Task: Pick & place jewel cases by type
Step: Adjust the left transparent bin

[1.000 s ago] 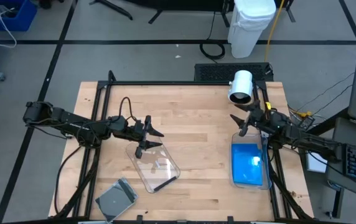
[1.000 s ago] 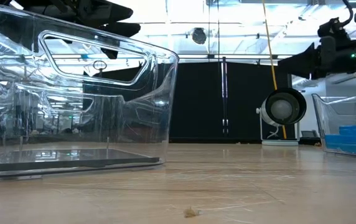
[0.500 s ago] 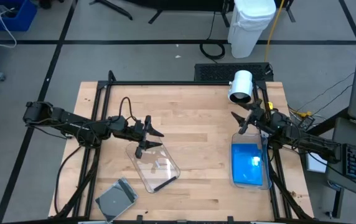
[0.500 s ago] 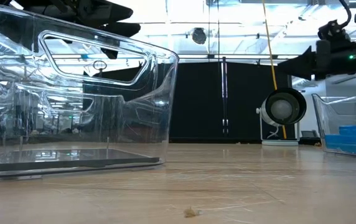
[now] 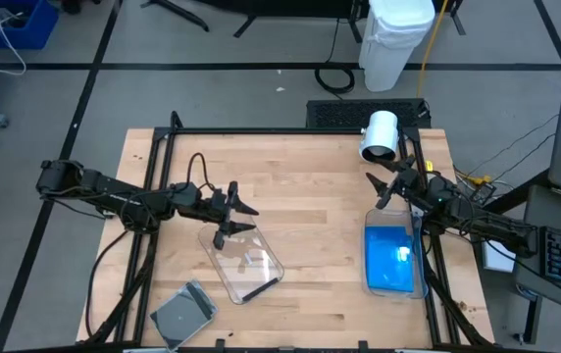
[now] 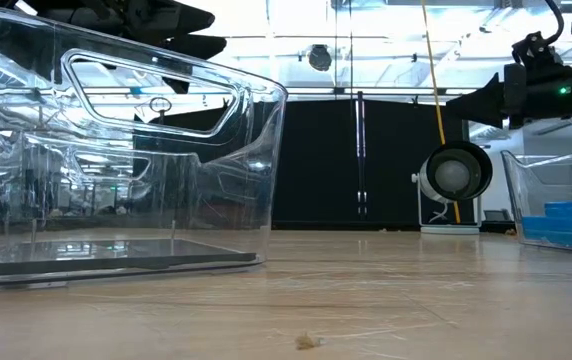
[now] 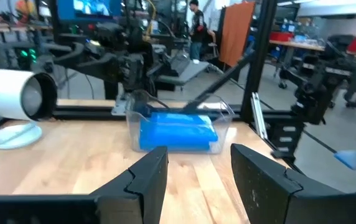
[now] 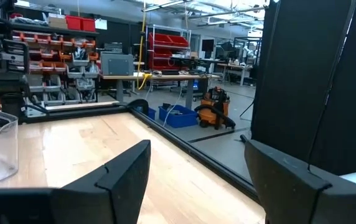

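Your left gripper [image 5: 238, 220] hangs over the wooden surface [image 5: 310, 196], just above the far end of the clear tub [image 5: 244, 259] on the left; its jaws stand apart and hold nothing, as the left wrist view confirms with open air between the two dark fingers [image 7: 147, 180]. Your right gripper [image 5: 379, 191] sits near the right edge of the surface, just beyond the far end of the second clear tub [image 5: 394, 235], with its jaws spread wide and empty; in the right wrist view the fingers [image 8: 125, 171] frame only bare wood and the room behind. The blue jewel cases [image 5: 391, 258] lie stacked inside that right-hand tub, and you can see them again as a blue block in the left wrist view [image 7: 177, 130] and at the low view's right edge [image 6: 566, 222]. A dark jewel case [image 6: 116, 257] lies flat on the floor of the left tub, seen through its clear wall in the low view. Another grey case [image 5: 182, 314] rests on the surface near the front left corner, outside the tub and well apart from both grippers. A white cylindrical device [image 5: 381, 135] stands at the far right of the surface, near the right gripper.
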You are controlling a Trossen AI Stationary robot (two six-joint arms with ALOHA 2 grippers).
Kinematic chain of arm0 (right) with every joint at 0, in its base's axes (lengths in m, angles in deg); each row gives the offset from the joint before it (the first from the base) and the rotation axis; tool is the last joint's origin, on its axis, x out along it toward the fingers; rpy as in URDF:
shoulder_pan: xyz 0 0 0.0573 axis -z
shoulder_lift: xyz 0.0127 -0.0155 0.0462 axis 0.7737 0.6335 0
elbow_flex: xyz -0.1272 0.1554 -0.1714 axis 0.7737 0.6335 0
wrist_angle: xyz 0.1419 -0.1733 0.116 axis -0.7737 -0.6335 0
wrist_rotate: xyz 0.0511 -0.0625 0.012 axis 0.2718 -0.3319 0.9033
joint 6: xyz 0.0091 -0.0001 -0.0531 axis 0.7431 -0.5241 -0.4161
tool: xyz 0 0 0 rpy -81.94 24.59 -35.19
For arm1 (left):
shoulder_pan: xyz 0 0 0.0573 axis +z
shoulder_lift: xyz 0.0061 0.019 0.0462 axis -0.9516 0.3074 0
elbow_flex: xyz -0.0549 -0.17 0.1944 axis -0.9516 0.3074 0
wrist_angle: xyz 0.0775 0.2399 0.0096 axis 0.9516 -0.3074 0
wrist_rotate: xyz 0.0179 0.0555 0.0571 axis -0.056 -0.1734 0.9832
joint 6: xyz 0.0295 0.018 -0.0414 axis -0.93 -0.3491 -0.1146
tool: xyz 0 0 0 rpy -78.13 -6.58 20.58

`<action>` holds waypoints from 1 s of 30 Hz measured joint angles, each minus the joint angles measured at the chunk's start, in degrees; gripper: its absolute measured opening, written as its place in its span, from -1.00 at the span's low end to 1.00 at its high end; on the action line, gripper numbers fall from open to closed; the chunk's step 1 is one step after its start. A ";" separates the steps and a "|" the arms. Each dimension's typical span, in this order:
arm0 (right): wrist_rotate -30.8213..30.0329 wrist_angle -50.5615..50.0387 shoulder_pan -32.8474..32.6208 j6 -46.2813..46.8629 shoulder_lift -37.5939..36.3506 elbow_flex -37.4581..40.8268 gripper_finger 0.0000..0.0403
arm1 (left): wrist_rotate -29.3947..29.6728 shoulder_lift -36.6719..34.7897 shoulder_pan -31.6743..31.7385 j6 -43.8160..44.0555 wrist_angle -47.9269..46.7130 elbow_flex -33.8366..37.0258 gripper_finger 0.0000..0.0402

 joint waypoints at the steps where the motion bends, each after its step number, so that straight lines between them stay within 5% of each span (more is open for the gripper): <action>1: 0.02 0.03 0.00 0.00 0.00 0.00 0.25 | 0.60 -0.02 0.00 0.00 0.26 0.00 -0.10; 15: 0.04 0.33 0.00 0.02 0.00 0.02 0.25 | 0.29 -0.04 0.00 4.80 0.10 0.00 -0.10; 23: 0.04 0.38 0.00 0.02 0.00 0.02 0.25 | -8.99 0.01 -2.60 13.39 -4.35 -0.04 -0.11; 27: 0.04 0.38 0.00 0.02 0.00 0.02 0.25 | -7.18 0.03 -9.77 10.22 -8.57 -3.23 -0.32; 30: 0.05 0.38 0.00 0.02 0.02 0.02 0.25 | -0.67 0.03 -16.26 8.96 -20.50 -8.60 -0.62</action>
